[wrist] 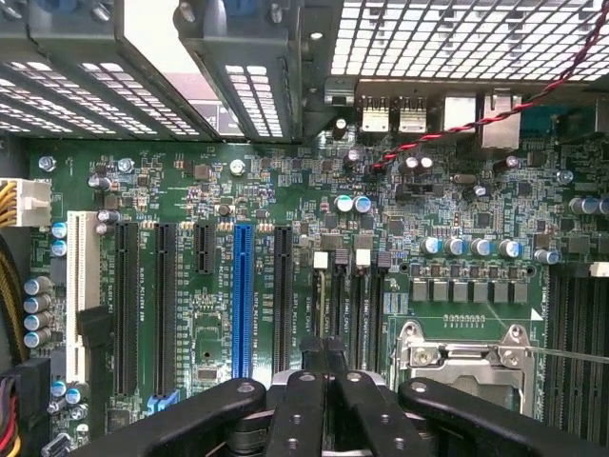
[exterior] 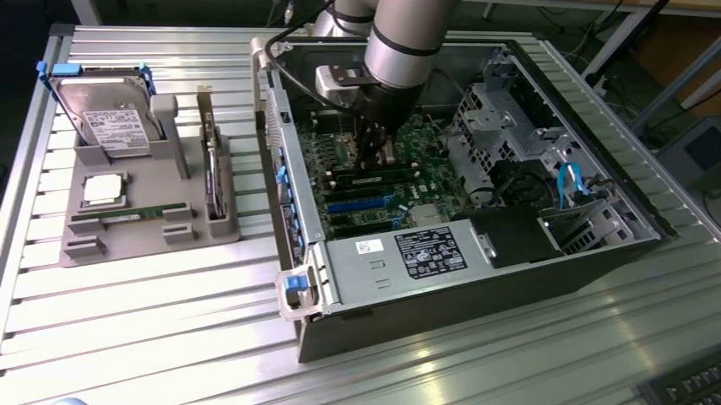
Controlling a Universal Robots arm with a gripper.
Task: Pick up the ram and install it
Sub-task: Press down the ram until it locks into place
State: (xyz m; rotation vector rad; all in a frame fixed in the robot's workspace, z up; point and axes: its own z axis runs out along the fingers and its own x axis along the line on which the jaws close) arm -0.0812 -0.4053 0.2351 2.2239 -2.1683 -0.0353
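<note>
Closed black gripper over memory slots on green motherboard, nothing visibly between its fingers

Silver-grey tubular arm w/ black bands, black gripper (screw holes), black cable

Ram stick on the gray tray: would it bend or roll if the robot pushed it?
The ram stick is a thin flat board, so it probably stays stiff and slides, not rolls. It looks light. Raised blocks of the gray tray beside it would likely stop a sideways push.
</note>
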